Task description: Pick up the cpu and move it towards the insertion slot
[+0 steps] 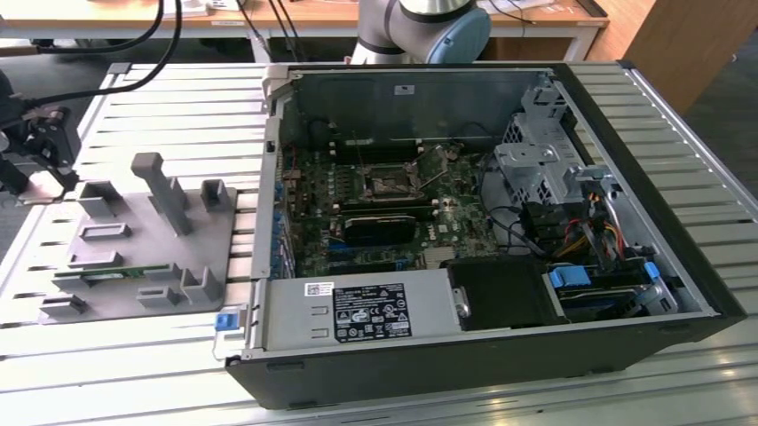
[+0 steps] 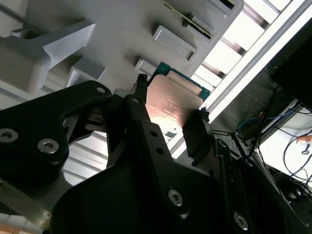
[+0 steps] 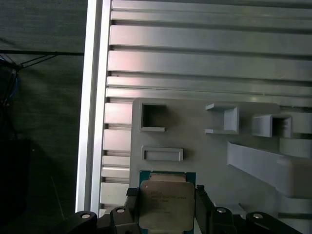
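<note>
Fingers [image 3: 132, 208] of the gripper [image 3: 166, 207] are clenched on two sides of the cpu [image 3: 165, 201]. The cpu is a flat square chip with a shiny top and a thin green rim. In the first wrist view the fingers run out of the frame, so just their tips show. In the second wrist view the black body of the gripper hides the lower part of the chip. The chip sits over the grey fixture [image 3: 195, 163], near its edge, and I cannot tell if the two touch. The fixture lies on the ribbed metal desk [image 3: 204, 44].

In the exterior view the gripper is at the far left edge, partly cut off, and the chip there is too small to make out. That view shows the insertion slot [image 1: 389, 182]. It is a square socket on the green board inside the open computer case [image 1: 681, 266], well apart from the gripper. A thin green memory stick [image 1: 101, 275] lies in the fixture.
</note>
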Controlling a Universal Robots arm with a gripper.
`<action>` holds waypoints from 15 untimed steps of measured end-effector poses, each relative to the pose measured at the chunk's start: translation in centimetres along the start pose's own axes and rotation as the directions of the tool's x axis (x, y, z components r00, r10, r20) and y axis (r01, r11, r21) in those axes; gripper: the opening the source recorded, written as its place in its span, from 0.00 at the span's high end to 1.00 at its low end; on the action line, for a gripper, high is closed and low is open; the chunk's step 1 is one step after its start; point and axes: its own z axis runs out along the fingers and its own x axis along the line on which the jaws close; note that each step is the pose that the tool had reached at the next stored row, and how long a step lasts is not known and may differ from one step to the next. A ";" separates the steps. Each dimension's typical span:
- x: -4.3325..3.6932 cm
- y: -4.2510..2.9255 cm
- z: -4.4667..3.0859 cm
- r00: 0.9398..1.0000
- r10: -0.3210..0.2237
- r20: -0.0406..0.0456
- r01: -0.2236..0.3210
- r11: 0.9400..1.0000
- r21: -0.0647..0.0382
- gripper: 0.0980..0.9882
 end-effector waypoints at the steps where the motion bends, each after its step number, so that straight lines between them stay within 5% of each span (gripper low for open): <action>1: 0.00 0.00 -0.02 1.000 0.000 0.000 0.000 1.000 0.000 0.50; 15: 0.00 0.01 -0.31 1.000 0.000 0.000 0.000 1.000 0.000 0.50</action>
